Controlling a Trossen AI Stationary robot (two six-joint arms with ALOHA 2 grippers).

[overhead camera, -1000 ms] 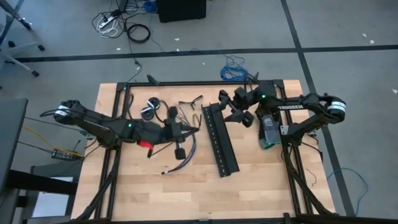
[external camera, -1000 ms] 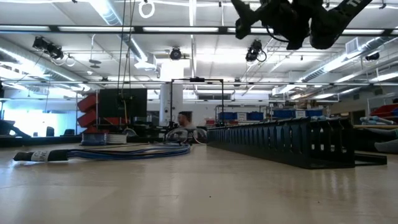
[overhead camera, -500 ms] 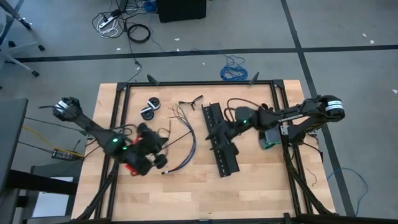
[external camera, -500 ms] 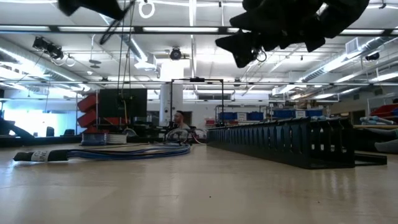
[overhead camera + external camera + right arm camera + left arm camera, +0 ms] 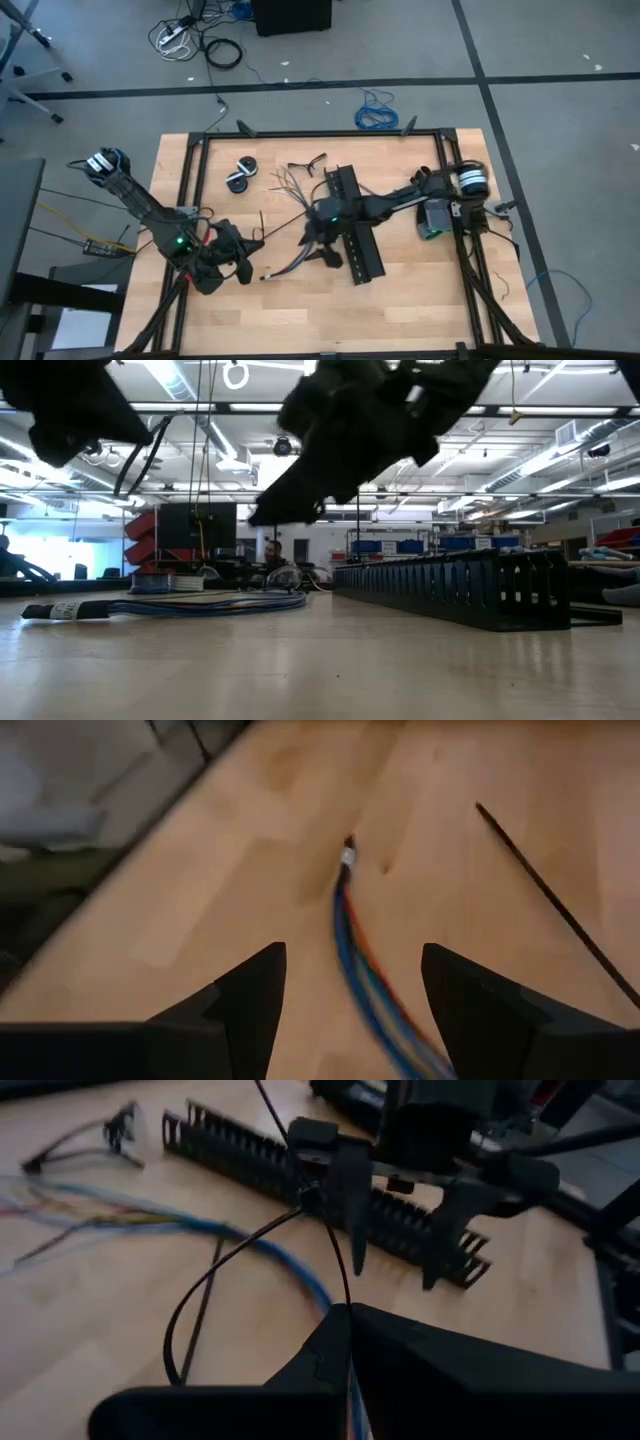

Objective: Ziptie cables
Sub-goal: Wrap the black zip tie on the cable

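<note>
The cables (image 5: pixel 296 248) lie in a curved bundle on the wooden table, bluish with coloured wires splaying at the far end (image 5: pixel 288 182); the near end (image 5: pixel 348 852) shows in the right wrist view. My right gripper (image 5: pixel 320 250) hangs open just above the bundle (image 5: pixel 380 1010); the left wrist view shows it too (image 5: pixel 395 1255). Toward the near left, my left gripper (image 5: pixel 245 265) is shut on a thin black ziptie (image 5: pixel 235 1255), which is bent into a loop. A second ziptie (image 5: pixel 555 905) lies flat on the table beside the cables. My left gripper pinches the ziptie between its shut fingers, and the strip comes out at their tips (image 5: pixel 342 1305). From there it rises clear of the table, crosses itself and curves round in a wide loop (image 5: pixel 178 1320). Which part of the strip is held, the fingers hide.
A long black perforated duct (image 5: pixel 352 225) lies just right of the cables, under the right arm. Two small black rolls (image 5: pixel 240 175) and a pair of dark-framed glasses (image 5: pixel 307 163) sit at the far side. A black frame rail (image 5: pixel 190 200) borders the table.
My right gripper has swung from the far right, across the perforated duct, toward the table's left and near edge, sinking and tipping forward over the cables. My left gripper has drawn back from the cables toward the near left, dropping and rolling, with the ziptie in its fingers.
</note>
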